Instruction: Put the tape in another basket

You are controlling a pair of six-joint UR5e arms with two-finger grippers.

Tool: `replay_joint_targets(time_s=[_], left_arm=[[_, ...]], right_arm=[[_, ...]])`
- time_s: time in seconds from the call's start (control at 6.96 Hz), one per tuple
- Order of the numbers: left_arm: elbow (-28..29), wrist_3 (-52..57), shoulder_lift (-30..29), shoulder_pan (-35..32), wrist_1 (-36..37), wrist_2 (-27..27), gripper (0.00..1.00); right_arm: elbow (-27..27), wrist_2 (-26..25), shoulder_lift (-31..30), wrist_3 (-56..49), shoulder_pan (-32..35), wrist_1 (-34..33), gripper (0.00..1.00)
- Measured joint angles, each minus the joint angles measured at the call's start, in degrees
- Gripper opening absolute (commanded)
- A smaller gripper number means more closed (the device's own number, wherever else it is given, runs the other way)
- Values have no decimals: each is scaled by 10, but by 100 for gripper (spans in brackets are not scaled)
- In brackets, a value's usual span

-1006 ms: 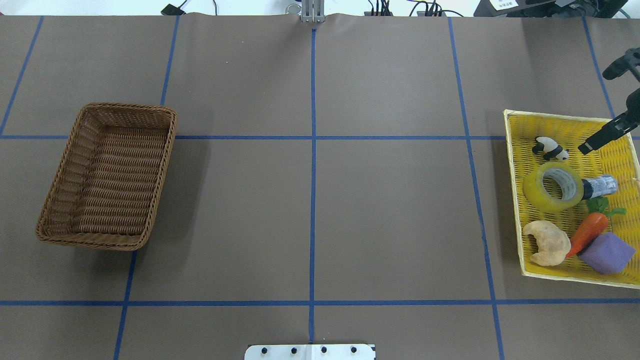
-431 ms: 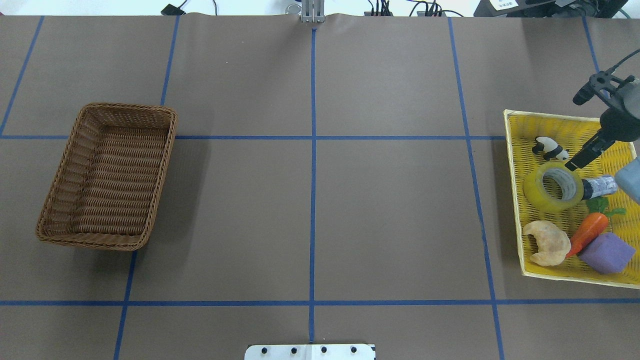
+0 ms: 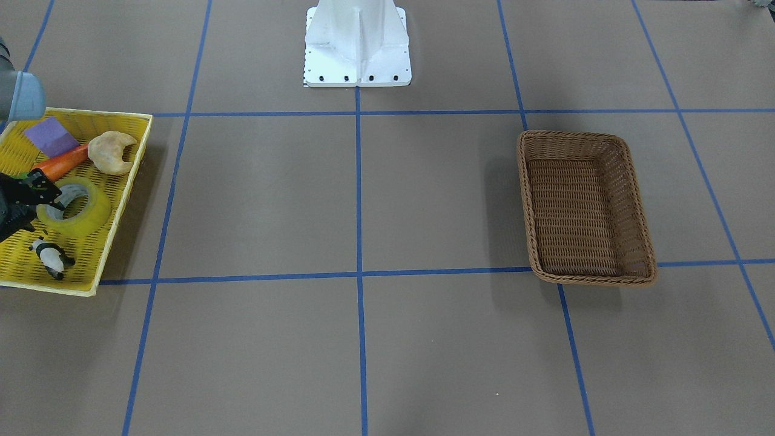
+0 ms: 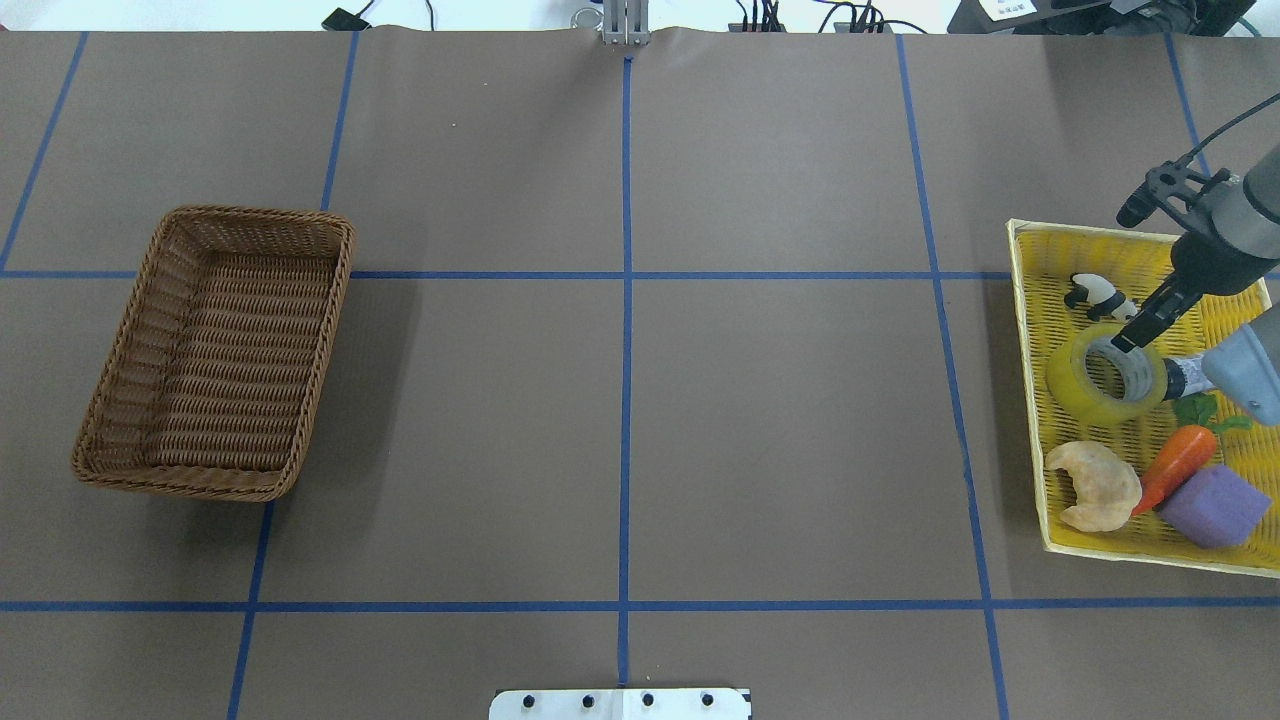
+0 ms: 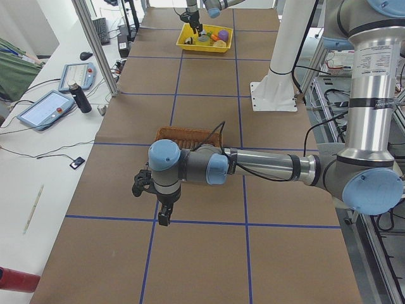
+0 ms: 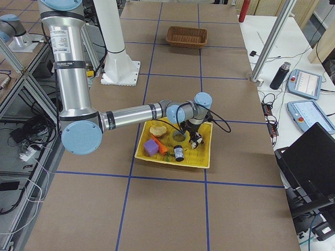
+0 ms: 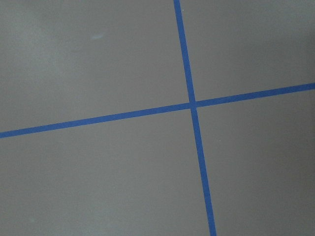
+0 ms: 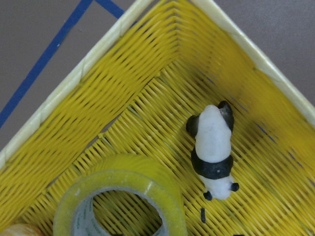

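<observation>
The tape (image 4: 1068, 386), a yellow-green roll, lies flat in the yellow mesh tray (image 4: 1150, 250) at the table's right end; it also shows in the front view (image 3: 91, 215) and the right wrist view (image 8: 123, 169). My right gripper (image 4: 1125, 340) hangs over the tape's far rim, open, fingers straddling the rim in the front view (image 3: 33, 209). The brown wicker basket (image 4: 338, 300) stands empty at the left. My left gripper (image 5: 163, 218) shows only in the exterior left view, above bare table in front of the basket (image 5: 188, 134); I cannot tell if it is open.
The tray also holds a toy panda (image 4: 1098, 293) just beyond the tape, a small bottle (image 4: 1195, 372) touching its right side, a croissant (image 4: 1095, 487), a carrot (image 4: 1178, 465) and a purple block (image 4: 1212, 505). The robot base (image 3: 357, 42) stands midway along the table's near edge.
My right gripper has moved left and down from over the tray's far right part to the tape's far rim. The tape and the other things have not moved.
</observation>
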Motion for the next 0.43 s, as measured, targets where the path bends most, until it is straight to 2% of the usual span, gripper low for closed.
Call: replay_joint_targets(time_s=[0.29,0.43], left_arm=[[3,0,-3,0,0,0,98],[4,0,-3,0,1,0,98]], right_arm=[[-54,1,6,0,-3,65,64],[-63,4,6,1,-3,78,58]])
